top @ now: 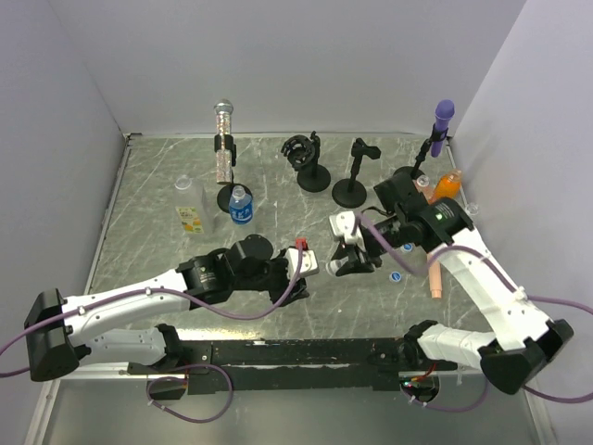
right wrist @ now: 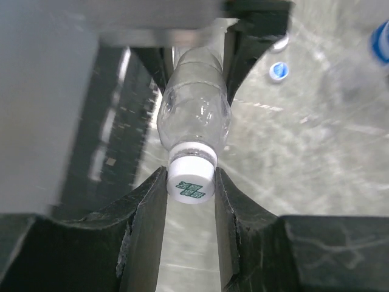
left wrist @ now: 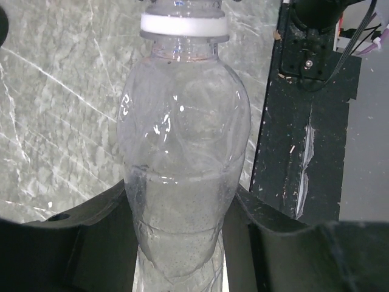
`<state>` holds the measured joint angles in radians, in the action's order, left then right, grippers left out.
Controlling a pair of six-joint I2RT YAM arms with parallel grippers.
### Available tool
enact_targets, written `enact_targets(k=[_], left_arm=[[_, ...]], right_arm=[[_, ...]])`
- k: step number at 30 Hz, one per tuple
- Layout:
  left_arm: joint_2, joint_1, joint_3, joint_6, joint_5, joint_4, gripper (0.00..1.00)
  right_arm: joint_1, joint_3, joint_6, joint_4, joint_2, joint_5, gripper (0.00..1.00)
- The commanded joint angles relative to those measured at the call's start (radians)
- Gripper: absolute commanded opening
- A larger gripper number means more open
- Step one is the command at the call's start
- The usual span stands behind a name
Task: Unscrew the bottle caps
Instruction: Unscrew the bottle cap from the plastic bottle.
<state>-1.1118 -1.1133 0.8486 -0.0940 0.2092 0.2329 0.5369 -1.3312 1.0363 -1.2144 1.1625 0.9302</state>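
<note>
Right gripper [right wrist: 189, 198]: clenched on the white cap, one finger pressed to each side.
White cap [right wrist: 191, 180]: at the right fingertips, seated on the neck, green print facing the wrist camera.
Clear bottle [right wrist: 194, 115]: straight out beyond the right fingertips, spanning the gap to the other tool, partly filled.
Left gripper [left wrist: 182, 243]: grasping the clear bottle low on its body, fingers on both flanks, opposite the right gripper.
Risk, body spin: thin smooth wall held low down; likely to turn with the cap if the left hold is too light, so no unscrewing.
Risk, cap slip: narrow contact near the fingertips; likely to skid round the cap if the twist runs off the neck axis.
Risk, spill: liquid inside and a soft wall; a hard squeeze once the cap comes free could push water out onto the table [top: 148, 232].
Right wrist view only: cap contact on both sides, and a loose blue cap [right wrist: 278, 71] on the table beyond the left fingers.
Left wrist view only: water level and the white neck ring [left wrist: 184, 27]; cap itself cut off at the top edge.
Top view only: both arms meeting mid-table; blue-labelled bottle [top: 241, 209] standing uncapped, well beyond the left gripper.
</note>
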Motion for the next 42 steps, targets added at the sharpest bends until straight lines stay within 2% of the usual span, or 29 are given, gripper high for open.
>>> enact_targets(k=[1, 5, 9, 13, 14, 15, 16, 18, 20, 21, 25, 29, 31, 34, 42], left_arm=[[0.05, 0.007, -0.012, -0.024, 0.033, -0.07, 0.37], [0.078, 0.015, -0.048, -0.029, 0.033, -0.09, 0.36], [0.09, 0.02, -0.06, -0.029, 0.019, -0.109, 0.36], [0.089, 0.024, -0.059, -0.021, 0.015, -0.11, 0.36], [0.089, 0.024, -0.06, -0.021, 0.013, -0.109, 0.36], [0.089, 0.024, -0.062, -0.018, 0.012, -0.109, 0.36], [0.089, 0.024, -0.063, -0.015, 0.007, -0.11, 0.36], [0.09, 0.024, -0.065, -0.007, -0.004, -0.115, 0.36], [0.09, 0.026, -0.066, 0.003, -0.024, -0.121, 0.36], [0.089, 0.026, -0.066, 0.008, -0.03, -0.125, 0.36], [0.081, 0.026, -0.059, 0.03, -0.057, -0.139, 0.36], [0.064, 0.026, -0.051, 0.037, -0.07, -0.155, 0.36], [0.05, 0.026, -0.043, 0.037, -0.07, -0.156, 0.36], [0.035, 0.026, -0.033, 0.04, -0.07, -0.158, 0.36], [0.021, 0.026, -0.026, 0.043, -0.079, -0.155, 0.36]], right_arm=[[0.018, 0.024, 0.235, 0.108, -0.081, -0.05, 0.22], [0.017, 0.021, 0.194, 0.113, -0.087, -0.018, 0.3], [0.018, 0.001, -0.006, 0.084, -0.026, 0.079, 0.49], [-0.02, -0.055, -0.241, 0.073, 0.012, 0.163, 0.72], [-0.053, -0.066, -0.283, 0.076, 0.008, 0.214, 0.8], [-0.086, -0.074, -0.336, 0.102, -0.001, 0.249, 0.95], [-0.122, -0.066, -0.423, 0.146, -0.017, 0.272, 0.99], [-0.196, -0.031, -0.577, 0.243, -0.053, 0.292, 0.99], [-0.232, 0.076, -0.906, 0.483, -0.122, 0.198, 0.99], [-0.233, 0.122, -0.992, 0.521, -0.147, 0.164, 0.99], [-0.23, 0.259, -1.163, 0.592, -0.204, 0.164, 0.97], [-0.219, 0.274, -1.168, 0.547, -0.189, 0.094, 0.89], [-0.209, 0.265, -1.165, 0.53, -0.17, 0.091, 0.81], [-0.184, 0.244, -1.147, 0.512, -0.143, 0.05, 0.77], [-0.173, 0.216, -1.13, 0.497, -0.123, 0.078, 0.53]])
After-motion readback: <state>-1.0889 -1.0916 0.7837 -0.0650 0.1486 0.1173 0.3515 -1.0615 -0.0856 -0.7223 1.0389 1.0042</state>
